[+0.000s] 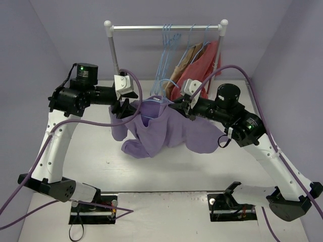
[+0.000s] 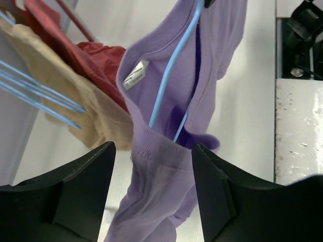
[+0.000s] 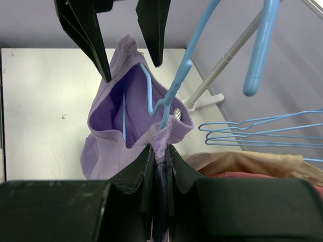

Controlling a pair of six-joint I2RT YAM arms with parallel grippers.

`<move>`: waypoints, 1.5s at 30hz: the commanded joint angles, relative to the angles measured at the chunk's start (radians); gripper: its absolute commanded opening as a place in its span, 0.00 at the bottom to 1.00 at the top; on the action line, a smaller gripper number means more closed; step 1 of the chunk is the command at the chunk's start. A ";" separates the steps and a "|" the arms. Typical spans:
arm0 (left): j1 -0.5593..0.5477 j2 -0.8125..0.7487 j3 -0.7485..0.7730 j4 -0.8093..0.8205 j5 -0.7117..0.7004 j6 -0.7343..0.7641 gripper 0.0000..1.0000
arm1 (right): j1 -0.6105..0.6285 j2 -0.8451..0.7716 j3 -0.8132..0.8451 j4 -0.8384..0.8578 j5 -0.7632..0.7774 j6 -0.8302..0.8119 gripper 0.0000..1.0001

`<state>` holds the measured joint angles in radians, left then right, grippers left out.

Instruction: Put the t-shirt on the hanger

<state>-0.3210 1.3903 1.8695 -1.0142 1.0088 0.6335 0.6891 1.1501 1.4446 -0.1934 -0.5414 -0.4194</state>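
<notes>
Top external view: the lavender t-shirt (image 1: 162,130) hangs above the table (image 1: 166,174), slung between the two arms, with the light-blue hanger (image 1: 159,102) standing up out of its neck. The left gripper (image 1: 124,109) sits at the shirt's left edge and the right gripper (image 1: 179,107) at its right, near the neckline. Behind them a rack (image 1: 166,26) carries spare hangers (image 1: 170,43), a tan garment (image 1: 185,60) and a red garment (image 1: 208,63). Left wrist view: the jaws are spread apart, and the shirt's ribbed edge lies in the gap between the two black fingers (image 2: 83,189), not pinched. The hanger's blue wire runs down inside the neck opening, just beside a white label (image 2: 135,76). Right wrist view: the jaws are clenched on a fold of purple cloth at the neck rim, directly below the hanger's hook stem. Across from them the left gripper's spread fingers straddle the far side of the collar, one on either side of the cloth.
</notes>
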 commanded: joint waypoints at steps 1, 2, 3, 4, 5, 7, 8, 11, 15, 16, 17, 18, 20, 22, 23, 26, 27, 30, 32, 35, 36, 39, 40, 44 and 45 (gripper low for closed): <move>0.005 0.004 -0.019 -0.009 0.119 0.060 0.55 | 0.007 -0.036 -0.002 0.127 -0.041 -0.003 0.00; 0.005 0.003 -0.032 -0.009 0.125 0.061 0.54 | 0.007 -0.037 -0.006 0.127 -0.044 -0.004 0.00; 0.005 0.000 -0.045 -0.009 0.129 0.064 0.52 | 0.007 -0.039 -0.010 0.127 -0.047 -0.004 0.00; 0.005 -0.004 -0.056 -0.008 0.131 0.067 0.50 | 0.007 -0.041 -0.015 0.127 -0.049 -0.005 0.00; 0.005 -0.008 -0.068 -0.008 0.131 0.070 0.49 | 0.007 -0.042 -0.017 0.127 -0.050 -0.007 0.00; 0.005 -0.010 -0.082 -0.009 0.130 0.072 0.46 | 0.008 -0.043 -0.023 0.128 -0.053 -0.009 0.00; 0.005 -0.012 -0.088 -0.009 0.127 0.072 0.45 | 0.007 -0.044 -0.024 0.129 -0.056 -0.010 0.00; 0.005 -0.012 -0.100 -0.014 0.124 0.078 0.42 | 0.007 -0.044 -0.024 0.127 -0.062 -0.008 0.00; 0.005 -0.010 -0.115 -0.020 0.142 0.078 0.32 | 0.007 -0.050 -0.029 0.127 -0.068 -0.005 0.00; 0.005 -0.010 -0.120 -0.020 0.147 0.077 0.26 | 0.007 -0.052 -0.031 0.127 -0.069 -0.004 0.00; 0.005 -0.011 -0.123 -0.020 0.155 0.075 0.23 | 0.007 -0.053 -0.032 0.127 -0.071 -0.004 0.00; 0.004 -0.012 -0.131 -0.020 0.172 0.074 0.13 | 0.009 -0.055 -0.034 0.127 -0.073 -0.001 0.00; 0.003 -0.017 -0.138 -0.020 0.189 0.075 0.05 | 0.007 -0.055 -0.035 0.127 -0.081 0.000 0.00; 0.003 -0.024 -0.143 -0.020 0.205 0.078 0.00 | 0.007 -0.053 -0.036 0.128 -0.087 0.001 0.00; 0.002 -0.031 -0.147 -0.021 0.220 0.082 0.00 | 0.007 -0.051 -0.040 0.129 -0.090 0.002 0.00; 0.000 -0.059 -0.164 -0.024 0.220 0.088 0.00 | 0.007 -0.049 -0.050 0.127 -0.092 0.007 0.00; 0.000 -0.077 -0.171 -0.026 0.211 0.090 0.00 | 0.007 -0.050 -0.060 0.127 -0.091 0.007 0.00; 0.000 -0.120 -0.204 -0.027 0.196 0.097 0.00 | 0.007 -0.055 -0.087 0.127 -0.084 0.011 0.00; 0.002 -0.143 -0.221 -0.030 0.179 0.096 0.00 | 0.007 -0.054 -0.098 0.127 -0.080 0.017 0.00; 0.002 -0.159 -0.223 -0.032 0.135 0.074 0.00 | 0.007 -0.058 -0.118 0.127 -0.058 0.028 0.00; 0.003 -0.161 -0.222 -0.027 0.126 0.057 0.00 | 0.009 -0.060 -0.123 0.127 -0.050 0.032 0.00; 0.003 -0.171 -0.236 0.020 0.122 -0.002 0.00 | 0.007 -0.077 -0.149 0.126 -0.014 0.041 0.05; 0.003 -0.180 -0.250 0.032 0.123 -0.014 0.00 | 0.007 -0.085 -0.162 0.126 -0.002 0.044 0.10; 0.005 -0.214 -0.281 0.094 0.116 -0.068 0.00 | 0.007 -0.120 -0.204 0.126 0.074 0.053 0.20; 0.005 -0.222 -0.289 0.106 0.117 -0.076 0.00 | 0.006 -0.128 -0.218 0.127 0.094 0.056 0.21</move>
<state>-0.3195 1.2258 1.5750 -1.0180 1.0745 0.6108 0.7010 1.0637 1.2487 -0.1412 -0.5462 -0.3840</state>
